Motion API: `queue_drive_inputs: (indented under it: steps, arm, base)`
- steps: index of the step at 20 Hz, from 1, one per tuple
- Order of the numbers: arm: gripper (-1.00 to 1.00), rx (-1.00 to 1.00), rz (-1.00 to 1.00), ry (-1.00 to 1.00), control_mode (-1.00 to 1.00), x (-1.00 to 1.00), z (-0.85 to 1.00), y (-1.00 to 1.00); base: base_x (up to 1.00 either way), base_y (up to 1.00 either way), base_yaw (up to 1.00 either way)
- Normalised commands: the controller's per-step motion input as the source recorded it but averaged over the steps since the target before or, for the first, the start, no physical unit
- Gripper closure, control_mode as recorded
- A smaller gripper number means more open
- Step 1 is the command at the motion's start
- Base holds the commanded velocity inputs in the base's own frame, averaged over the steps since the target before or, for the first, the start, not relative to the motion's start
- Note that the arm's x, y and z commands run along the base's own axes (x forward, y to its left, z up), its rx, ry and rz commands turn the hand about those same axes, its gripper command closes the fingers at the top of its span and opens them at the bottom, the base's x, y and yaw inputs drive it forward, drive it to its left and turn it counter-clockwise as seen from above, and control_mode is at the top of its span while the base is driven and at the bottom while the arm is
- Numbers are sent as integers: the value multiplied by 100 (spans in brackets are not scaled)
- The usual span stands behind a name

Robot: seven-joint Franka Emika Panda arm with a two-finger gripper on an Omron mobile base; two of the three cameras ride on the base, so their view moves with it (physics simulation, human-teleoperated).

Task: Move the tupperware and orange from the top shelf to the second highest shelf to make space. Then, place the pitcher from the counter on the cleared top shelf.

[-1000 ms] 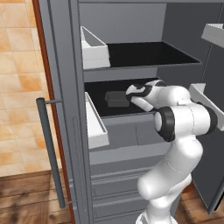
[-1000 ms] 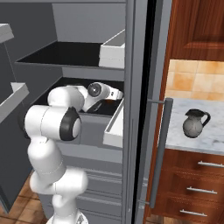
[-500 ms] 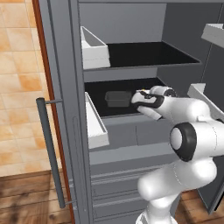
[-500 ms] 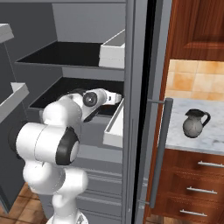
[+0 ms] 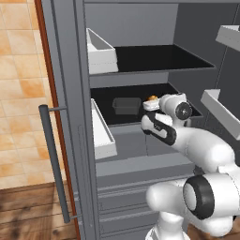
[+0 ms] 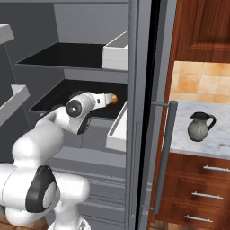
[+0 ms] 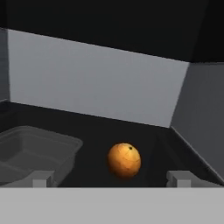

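The orange (image 7: 124,159) lies on the black second highest shelf (image 5: 123,118), just right of the dark grey tupperware (image 5: 125,105) (image 7: 30,153). My gripper (image 5: 153,105) is open at the shelf's front with the orange (image 5: 152,98) just beyond its fingertips (image 7: 183,178), not touching it. From the right, the gripper (image 6: 108,99) points at the orange (image 6: 114,98). Above them is the bare black top shelf (image 5: 159,58) (image 6: 67,54). On the marble counter (image 6: 211,143) to the right of the fridge, the dark pitcher (image 6: 200,126) stands upright.
White bins sit at the left of both shelves (image 5: 99,51) (image 5: 102,131), and door bins (image 5: 225,108) hang on the right. The fridge door handle (image 6: 164,157) stands between the fridge and the counter. Wooden drawers (image 6: 197,193) are below the counter.
My elbow has swung down and toward the camera. The hand has drawn back toward the front of the second shelf with its jaws open, and the orange now shows beyond it.
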Motion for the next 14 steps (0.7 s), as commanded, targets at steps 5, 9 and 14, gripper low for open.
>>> queue_drive_inputs:
  steps: [5,9,14]
  arm:
    - [-100,-10,5,19,-100,-77,100,51]
    - [-100,0,13,25,-100,-77,98,37]
    - [-100,0,19,14,-100,-98,10,6]
  base:
    - [0,0,0]
    - [0,0,0]
    - [0,0,0]
